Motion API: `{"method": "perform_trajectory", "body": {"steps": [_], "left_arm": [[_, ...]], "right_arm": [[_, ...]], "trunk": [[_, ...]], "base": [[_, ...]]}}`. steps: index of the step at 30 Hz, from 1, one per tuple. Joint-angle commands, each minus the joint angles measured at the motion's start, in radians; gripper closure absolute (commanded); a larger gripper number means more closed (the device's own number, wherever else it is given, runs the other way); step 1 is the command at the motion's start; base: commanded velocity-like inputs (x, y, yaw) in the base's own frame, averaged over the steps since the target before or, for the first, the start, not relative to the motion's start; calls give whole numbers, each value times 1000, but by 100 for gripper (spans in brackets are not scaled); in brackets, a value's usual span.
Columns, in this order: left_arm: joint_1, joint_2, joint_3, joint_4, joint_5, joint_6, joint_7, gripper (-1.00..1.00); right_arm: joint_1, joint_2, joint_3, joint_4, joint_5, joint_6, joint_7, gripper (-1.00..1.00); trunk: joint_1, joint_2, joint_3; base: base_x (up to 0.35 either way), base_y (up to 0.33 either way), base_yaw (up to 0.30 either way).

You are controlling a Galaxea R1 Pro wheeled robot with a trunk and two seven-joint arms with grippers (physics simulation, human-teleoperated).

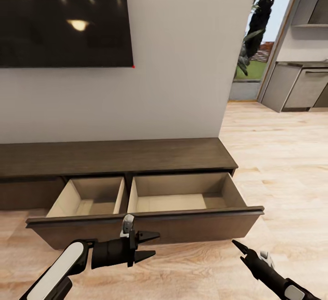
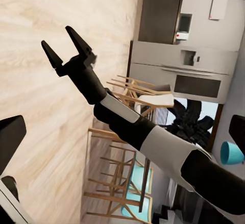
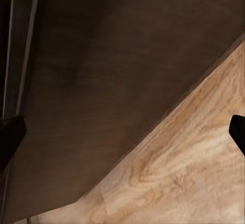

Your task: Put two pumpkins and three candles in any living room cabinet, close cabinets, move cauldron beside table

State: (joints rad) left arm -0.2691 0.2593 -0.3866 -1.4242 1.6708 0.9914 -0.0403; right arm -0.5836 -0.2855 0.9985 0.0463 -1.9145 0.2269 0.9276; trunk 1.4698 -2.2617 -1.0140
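The cabinet point(image 1: 114, 154) is a long low dark-brown unit against the white wall. Its wide drawer point(image 1: 196, 228) is pulled out, showing two pale wood compartments with nothing visible inside; their front floor is hidden behind the drawer front. My left gripper point(image 1: 154, 244) hovers open just in front of the drawer front, fingers pointing right. My right gripper point(image 1: 239, 249) is open near the drawer's right end, low over the floor, and also appears as the right gripper point(image 2: 64, 43). The dark drawer front point(image 3: 112, 81) is close ahead of it. The pumpkins, candles and cauldron are out of view.
A black TV point(image 1: 64, 17) hangs above the cabinet. Light wood floor point(image 1: 282, 163) runs right toward a kitchen with grey units point(image 1: 300, 90). The left wrist view looks past my right arm to wooden chairs point(image 2: 138, 94) and grey kitchen appliances point(image 2: 189, 73).
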Motion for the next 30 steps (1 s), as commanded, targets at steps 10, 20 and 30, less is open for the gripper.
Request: {"method": "perform_trajectory", "body": {"steps": [10,20,30], "left_arm": [[1,3,1,-11,-3,0,-5,-100],[1,2,-1,-12,-4,0,-4,-100],[1,4,7,-13,-3,1,-5,-100]], "right_arm": [[-1,6,8,2,-9,8,-67,-100],[-1,6,8,2,-9,7,-74,-100],[-1,6,8,3,-9,6,-86,-100]], "trunk": [[-4,7,2],[-4,7,2],[-4,7,2]], "base": [[-1,0,171],[-240,0,290],[-174,0,291]]}}
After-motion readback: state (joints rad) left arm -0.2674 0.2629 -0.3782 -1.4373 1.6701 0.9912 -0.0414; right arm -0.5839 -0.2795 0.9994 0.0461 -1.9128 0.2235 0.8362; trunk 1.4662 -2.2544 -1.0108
